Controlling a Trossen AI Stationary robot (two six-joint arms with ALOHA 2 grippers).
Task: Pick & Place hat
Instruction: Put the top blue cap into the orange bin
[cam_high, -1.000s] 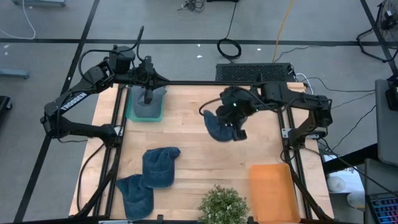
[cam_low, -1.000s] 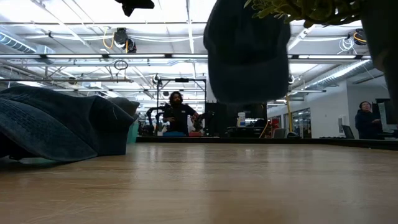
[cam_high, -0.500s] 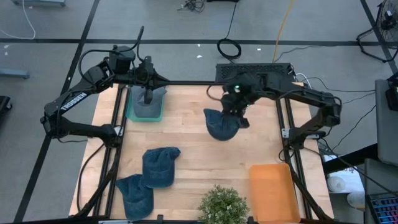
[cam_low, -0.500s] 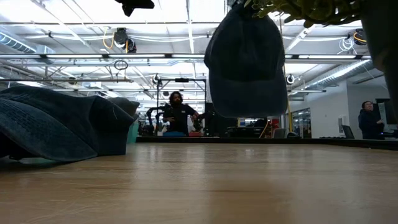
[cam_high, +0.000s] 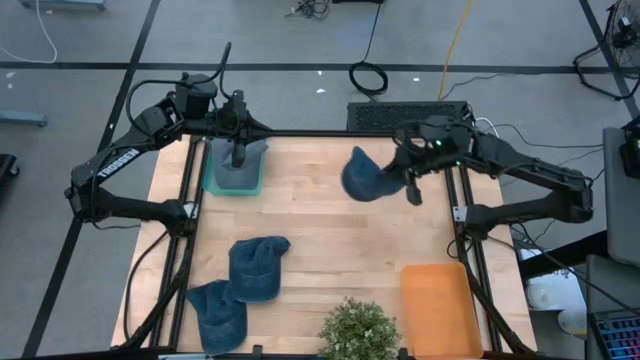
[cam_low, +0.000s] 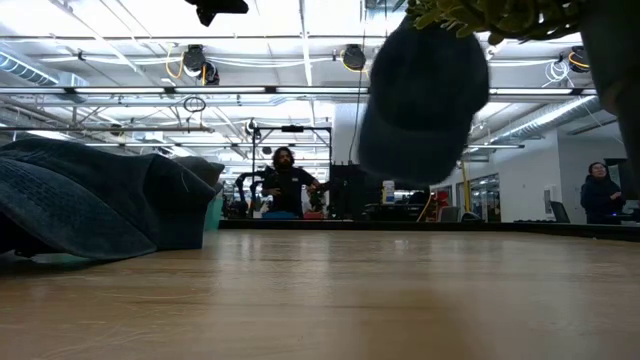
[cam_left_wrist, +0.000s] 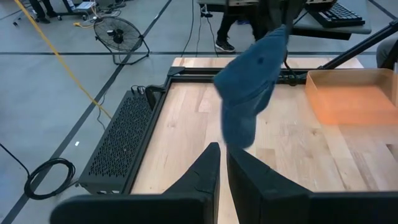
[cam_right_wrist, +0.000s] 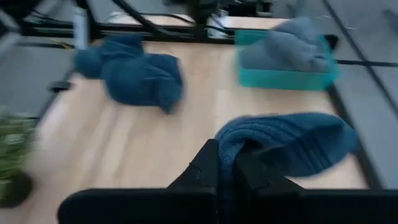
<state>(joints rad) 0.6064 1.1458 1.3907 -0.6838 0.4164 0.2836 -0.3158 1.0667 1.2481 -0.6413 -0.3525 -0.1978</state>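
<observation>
Four blue hats: one clamped in right tool (cam_high: 405, 180), one in teal bin (cam_high: 236, 170), two on table (cam_high: 310, 235).

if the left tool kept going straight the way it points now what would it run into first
Probably the blue hat hanging from the right tool, which is shut on it. In the left wrist view it hangs right ahead of the left tool, with bare table between. Depth is unclear, so it might pass underneath.

We see a dark blue brimmed hat (cam_high: 365, 178) hanging limp in the air over the table's far middle, pinched at one edge. Two more blue hats (cam_high: 258, 265) lie crumpled together near the front left, and a grey-blue one (cam_high: 240, 158) sits in the teal tray (cam_high: 212, 186).
</observation>
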